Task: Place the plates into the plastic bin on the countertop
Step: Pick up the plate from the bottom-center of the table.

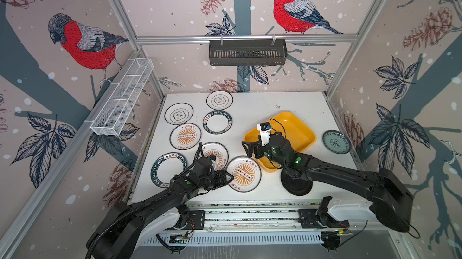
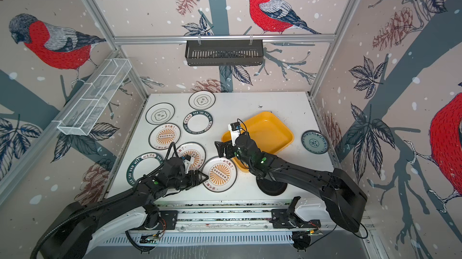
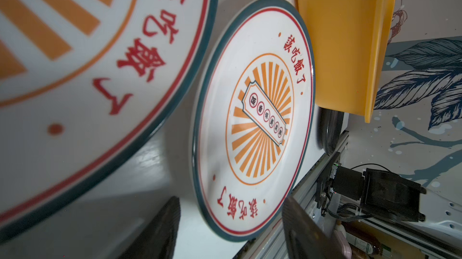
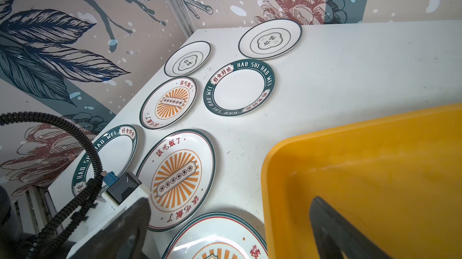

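My left gripper [image 1: 229, 177] [image 3: 231, 202] is open, its jaws astride the near-left rim of an orange sunburst plate [image 1: 246, 174] [image 3: 252, 120] lying flat on the countertop [image 1: 260, 110], with gaps on both sides. My right gripper [image 1: 248, 148] [image 4: 228, 235] hangs open and empty over the left corner of the yellow plastic bin [image 1: 297, 130] [image 4: 362, 170], which holds no plates. Several more plates lie at the left: sunburst [image 1: 185, 136], lettered rim [image 1: 217, 122], flower outline [image 1: 219, 100]. A blue-green plate [image 1: 336, 142] sits right of the bin. A black plate [image 1: 297, 187] lies partly under my right arm.
A black slotted basket [image 1: 247, 52] hangs on the back rail and a white wire rack [image 1: 122, 97] on the left wall. Aluminium rails edge the countertop. In both top views the bin almost touches the sunburst plate between my left jaws.
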Robot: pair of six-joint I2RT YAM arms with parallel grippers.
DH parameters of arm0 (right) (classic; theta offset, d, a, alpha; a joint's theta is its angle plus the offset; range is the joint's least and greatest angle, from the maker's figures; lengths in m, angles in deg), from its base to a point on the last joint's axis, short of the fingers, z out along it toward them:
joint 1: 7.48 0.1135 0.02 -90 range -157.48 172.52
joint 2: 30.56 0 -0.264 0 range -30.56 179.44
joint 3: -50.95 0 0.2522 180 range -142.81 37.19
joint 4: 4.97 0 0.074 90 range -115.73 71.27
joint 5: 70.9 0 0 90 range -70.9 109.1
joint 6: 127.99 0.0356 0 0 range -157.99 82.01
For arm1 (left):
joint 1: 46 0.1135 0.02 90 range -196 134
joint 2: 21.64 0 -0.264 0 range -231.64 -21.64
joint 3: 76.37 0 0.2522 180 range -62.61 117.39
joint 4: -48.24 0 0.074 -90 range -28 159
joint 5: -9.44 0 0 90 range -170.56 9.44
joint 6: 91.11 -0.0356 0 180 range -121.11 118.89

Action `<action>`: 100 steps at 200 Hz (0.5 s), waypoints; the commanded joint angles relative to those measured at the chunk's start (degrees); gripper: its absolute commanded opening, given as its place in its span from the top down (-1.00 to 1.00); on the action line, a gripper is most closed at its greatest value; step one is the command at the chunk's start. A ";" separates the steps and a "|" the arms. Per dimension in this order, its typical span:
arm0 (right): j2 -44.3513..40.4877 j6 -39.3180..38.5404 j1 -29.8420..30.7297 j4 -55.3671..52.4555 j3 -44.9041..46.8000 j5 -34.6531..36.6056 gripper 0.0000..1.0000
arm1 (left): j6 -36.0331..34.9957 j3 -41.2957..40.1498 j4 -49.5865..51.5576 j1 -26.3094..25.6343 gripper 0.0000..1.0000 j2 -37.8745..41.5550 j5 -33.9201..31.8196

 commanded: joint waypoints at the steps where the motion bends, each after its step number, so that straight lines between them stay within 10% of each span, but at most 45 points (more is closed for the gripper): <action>1: 0.01 -0.57 0.18 1.02 -0.43 1.53 -0.99 | 2.39 -1.19 -6.61 0.20 -0.08 -1.95 1.94; 100: -0.03 0.00 0.14 0.60 0.05 3.65 -0.99 | 4.68 -1.33 -11.25 4.58 0.81 -9.78 6.33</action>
